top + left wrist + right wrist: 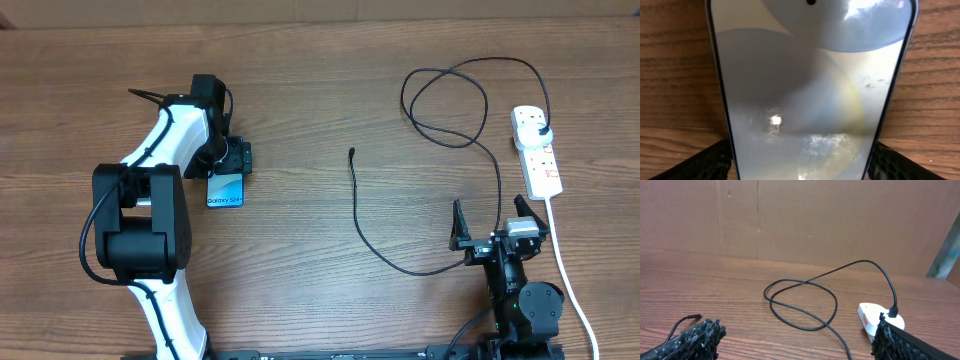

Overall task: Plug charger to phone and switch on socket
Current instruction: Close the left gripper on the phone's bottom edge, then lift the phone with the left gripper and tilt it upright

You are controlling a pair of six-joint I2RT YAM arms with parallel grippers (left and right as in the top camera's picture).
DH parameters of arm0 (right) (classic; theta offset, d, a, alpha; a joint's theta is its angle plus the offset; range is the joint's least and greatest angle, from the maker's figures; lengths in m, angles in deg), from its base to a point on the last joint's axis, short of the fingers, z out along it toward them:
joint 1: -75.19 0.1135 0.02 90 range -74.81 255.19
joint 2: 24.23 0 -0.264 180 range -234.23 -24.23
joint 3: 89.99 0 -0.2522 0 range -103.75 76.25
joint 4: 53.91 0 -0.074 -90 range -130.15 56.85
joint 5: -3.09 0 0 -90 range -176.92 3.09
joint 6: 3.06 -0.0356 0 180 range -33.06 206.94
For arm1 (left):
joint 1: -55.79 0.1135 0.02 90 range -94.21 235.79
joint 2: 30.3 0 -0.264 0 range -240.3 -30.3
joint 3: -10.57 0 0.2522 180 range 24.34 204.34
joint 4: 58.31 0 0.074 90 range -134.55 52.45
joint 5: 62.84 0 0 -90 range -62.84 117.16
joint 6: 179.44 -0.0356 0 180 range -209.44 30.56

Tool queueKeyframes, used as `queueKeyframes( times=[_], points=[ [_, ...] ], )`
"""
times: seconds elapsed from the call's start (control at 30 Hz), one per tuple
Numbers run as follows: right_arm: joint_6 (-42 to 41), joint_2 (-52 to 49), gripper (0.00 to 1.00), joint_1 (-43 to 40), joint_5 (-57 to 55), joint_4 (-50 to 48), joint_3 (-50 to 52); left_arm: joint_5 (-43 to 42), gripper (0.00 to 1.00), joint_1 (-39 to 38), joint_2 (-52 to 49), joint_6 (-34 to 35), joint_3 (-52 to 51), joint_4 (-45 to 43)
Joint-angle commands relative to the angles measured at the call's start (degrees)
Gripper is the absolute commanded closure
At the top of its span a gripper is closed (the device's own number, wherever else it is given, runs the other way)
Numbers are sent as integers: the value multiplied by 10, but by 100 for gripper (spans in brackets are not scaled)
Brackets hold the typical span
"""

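The phone point(225, 188) lies flat on the table at the left, screen lit, with "Galaxy S24" text at its near end. My left gripper point(226, 172) straddles it, and its black fingers point(705, 165) press against both long edges of the phone point(810, 90). The charger point(360, 215) is a thin black cable whose free connector tip point(352, 152) rests mid-table. Its plug point(541, 133) sits in the white socket point(536, 152) at the far right. My right gripper point(492, 222) stands open near the front right, over the cable point(805, 307), holding nothing.
The socket's white cord point(565, 265) runs down the right side past my right arm. The cable forms a loose loop point(445, 100) at the back right. A brown board wall point(800, 220) stands behind the table.
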Motion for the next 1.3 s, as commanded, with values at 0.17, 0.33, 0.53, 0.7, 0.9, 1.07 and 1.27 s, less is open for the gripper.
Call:
queueKeyframes(
  times=[0.17, 0.33, 0.53, 0.7, 0.9, 1.07, 1.27],
  points=[
    [2, 5, 0, 3, -5, -3, 6, -19, 18, -1, -20, -11, -23, -12],
    [2, 5, 0, 3, -5, -3, 6, -20, 21, -1, -20, -9, -15, 0],
    [2, 5, 0, 3, -5, -3, 6, -23, 21, -1, -20, 2, 34, 49],
    [2, 5, 0, 3, -5, -3, 6, -31, 23, -1, -20, 2, 93, 99],
    [2, 5, 0, 3, -5, -3, 6, -41, 22, -1, -20, 24, 151, 144],
    [2, 5, 0, 3, -5, -3, 6, -80, 22, -1, -20, 24, 166, 151],
    [2, 5, 0, 3, -5, -3, 6, -132, 23, -1, -20, 62, 166, 153]
  ],
)
